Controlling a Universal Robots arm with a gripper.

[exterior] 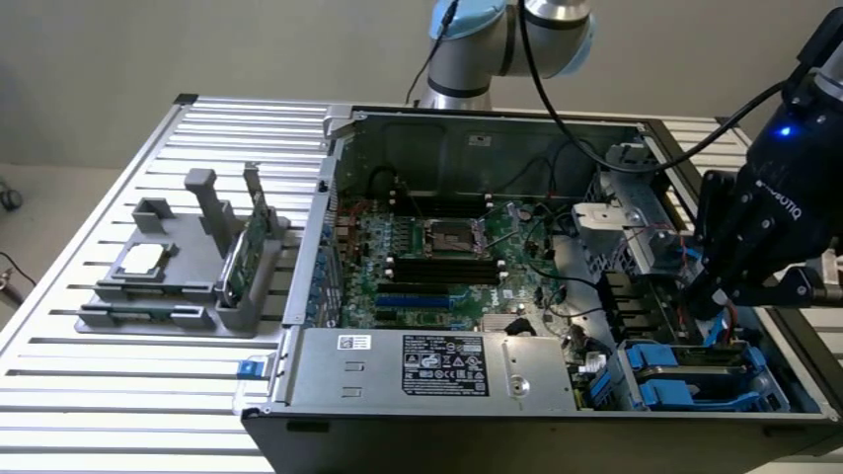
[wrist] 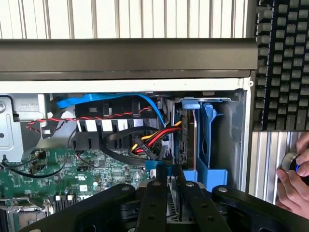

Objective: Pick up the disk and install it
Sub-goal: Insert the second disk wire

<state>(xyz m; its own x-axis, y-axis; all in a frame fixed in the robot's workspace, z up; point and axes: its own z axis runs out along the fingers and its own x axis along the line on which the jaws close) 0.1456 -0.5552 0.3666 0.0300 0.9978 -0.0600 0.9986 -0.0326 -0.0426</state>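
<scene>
The disk (wrist: 186, 140) stands on edge in its blue carrier inside the drive bay at the corner of the open computer case (exterior: 527, 128). In the exterior view the disk (exterior: 694, 360) lies low in the bay at the case's lower right. My black gripper (wrist: 169, 186) hangs just short of the disk's near end, next to a small blue tab (wrist: 155, 166). In the exterior view my gripper (exterior: 705, 296) is above the bay, over the case's right side. Whether it touches the disk is hidden.
SATA and power cables (wrist: 145, 142) run beside the bay over the motherboard (exterior: 435, 257). A grey jig (exterior: 185, 286) on the slatted table holds a CPU chip and a green card. A keyboard (wrist: 282, 63) and a person's hand (wrist: 294, 179) are beyond the case wall.
</scene>
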